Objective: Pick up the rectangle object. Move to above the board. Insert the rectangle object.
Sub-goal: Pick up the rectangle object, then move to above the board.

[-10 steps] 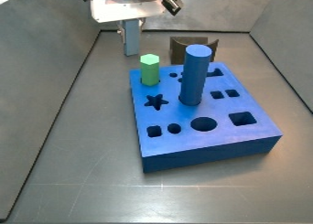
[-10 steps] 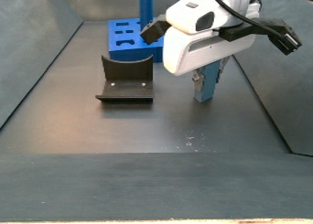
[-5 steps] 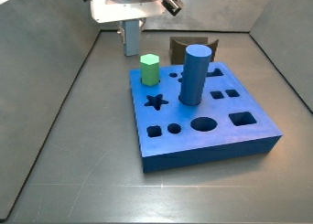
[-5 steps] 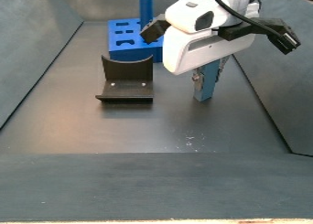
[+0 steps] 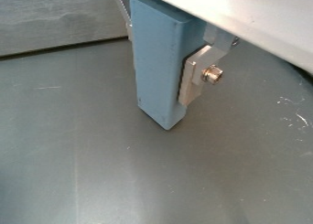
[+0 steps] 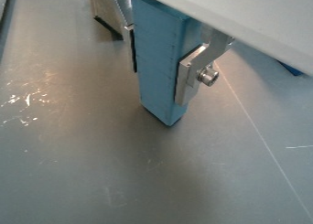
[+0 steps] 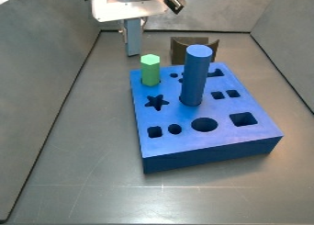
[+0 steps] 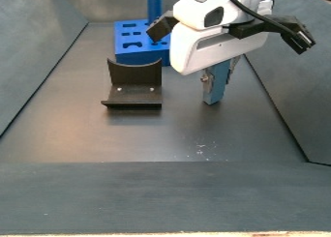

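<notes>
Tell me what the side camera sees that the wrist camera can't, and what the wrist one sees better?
Only a side view shows the board with its holes, the blue cylinder, the green peg and the fixture. Only a wrist view shows up close a silver finger pressed on the rectangle object. Both show the claw shut on that block, just off the floor behind the board.
</notes>
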You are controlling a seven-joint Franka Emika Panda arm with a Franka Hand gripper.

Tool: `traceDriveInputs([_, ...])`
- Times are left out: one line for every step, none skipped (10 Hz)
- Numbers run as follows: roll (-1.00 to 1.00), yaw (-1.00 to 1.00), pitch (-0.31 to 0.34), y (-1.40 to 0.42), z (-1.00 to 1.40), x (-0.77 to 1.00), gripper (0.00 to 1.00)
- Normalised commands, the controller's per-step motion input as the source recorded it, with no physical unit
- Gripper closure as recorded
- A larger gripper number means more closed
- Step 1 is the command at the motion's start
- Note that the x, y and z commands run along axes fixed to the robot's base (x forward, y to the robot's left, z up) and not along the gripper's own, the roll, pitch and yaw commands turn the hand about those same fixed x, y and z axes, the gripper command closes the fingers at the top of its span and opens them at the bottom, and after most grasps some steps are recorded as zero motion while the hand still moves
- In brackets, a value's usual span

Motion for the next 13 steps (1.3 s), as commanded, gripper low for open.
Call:
traceDriveInputs([0.0,0.0,0.0,0.0,0.0,0.0,1.0])
traceDriveInputs([0.0,0.0,0.0,0.0,0.0,0.0,1.0])
traceDriveInputs([0.0,0.0,0.0,0.0,0.0,0.0,1.0])
traceDriveInputs([0.0,0.0,0.0,0.0,0.0,0.0,1.0])
traceDriveInputs([0.01,-0.18,0.004,0.47,1.0,0.01,1.0])
traceDriveInputs([-0.02,-0.15,-0.015,0.41,1.0,0.1,1.0])
traceDriveInputs([-0.07,-0.09,0.083,0.31,1.0,0.1,1.0])
traceDriveInputs([-0.07,-0.07,0.12,0.28,1.0,0.1,1.0])
traceDriveInputs([-0.04,-0.04,0.165,0.25,1.0,0.08,1.0])
traceDriveInputs([-0.03,-0.04,0.167,0.22,1.0,0.08,1.0])
traceDriveInputs([0.02,-0.03,0.165,0.18,1.0,0.06,1.0])
traceDriveInputs([0.04,-0.03,0.166,0.17,1.0,0.06,1.0])
traceDriveInputs([0.05,-0.03,0.164,0.11,0.82,0.03,1.0])
